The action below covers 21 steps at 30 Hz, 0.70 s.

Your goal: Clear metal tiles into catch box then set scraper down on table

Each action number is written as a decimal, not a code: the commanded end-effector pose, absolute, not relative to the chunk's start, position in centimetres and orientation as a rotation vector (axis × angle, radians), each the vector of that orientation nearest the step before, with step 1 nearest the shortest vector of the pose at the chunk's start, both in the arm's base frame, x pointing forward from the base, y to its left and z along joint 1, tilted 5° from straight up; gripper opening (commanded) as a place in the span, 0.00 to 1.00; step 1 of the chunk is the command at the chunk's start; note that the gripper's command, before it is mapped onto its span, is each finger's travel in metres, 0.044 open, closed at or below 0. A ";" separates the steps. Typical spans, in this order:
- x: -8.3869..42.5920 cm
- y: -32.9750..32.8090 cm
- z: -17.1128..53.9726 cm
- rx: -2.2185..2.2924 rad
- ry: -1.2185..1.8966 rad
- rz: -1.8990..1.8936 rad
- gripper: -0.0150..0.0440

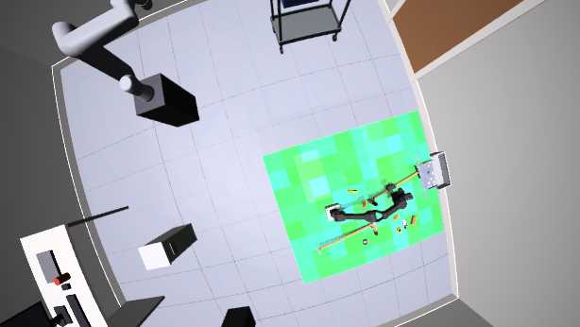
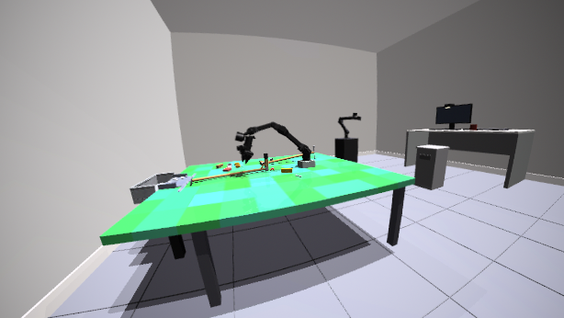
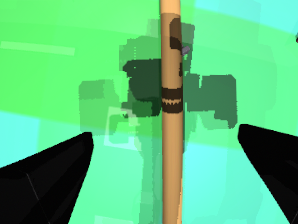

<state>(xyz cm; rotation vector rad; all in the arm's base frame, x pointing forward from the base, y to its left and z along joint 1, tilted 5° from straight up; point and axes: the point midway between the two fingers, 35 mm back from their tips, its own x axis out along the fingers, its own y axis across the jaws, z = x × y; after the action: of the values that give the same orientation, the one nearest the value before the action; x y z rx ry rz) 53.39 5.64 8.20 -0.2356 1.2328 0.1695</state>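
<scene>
Two long, orange-brown poles lie across the green and turquoise table [image 1: 312,142] [image 2: 257,198], and the one reaching the steel bench plate [image 1: 427,176] [image 2: 180,183] looks to be the long scraper [image 1: 406,180] [image 2: 220,176] [image 3: 172,150]. Small pieces speckle that plate, too tiny to count, and the catch box [image 1: 449,176] [image 2: 138,195] adjoins its far end, beyond the table edge. Above the scraper's handle hangs the gripper [image 1: 390,188] [image 2: 246,161] [image 3: 166,135], pointing down, its jaws spread wide with nothing between them; in the wrist view the dark-banded shaft runs between the two fingertips' outlines, below them. A yellow block [image 1: 352,191] [image 2: 287,170] lies apart from the handle, nearer the arm's pale base [image 1: 329,213] [image 2: 306,164] than the plate
</scene>
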 end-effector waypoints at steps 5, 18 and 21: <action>52.1 5.0 9.8 -0.226 1.212 0.172 1.00; 49.8 4.0 12.4 -0.213 1.169 0.174 1.00; 49.3 3.7 12.9 -0.211 1.159 0.174 1.00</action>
<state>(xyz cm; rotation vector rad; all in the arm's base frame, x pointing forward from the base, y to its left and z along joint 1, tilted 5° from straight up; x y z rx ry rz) 49.99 3.95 12.52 -0.2112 1.1664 0.1672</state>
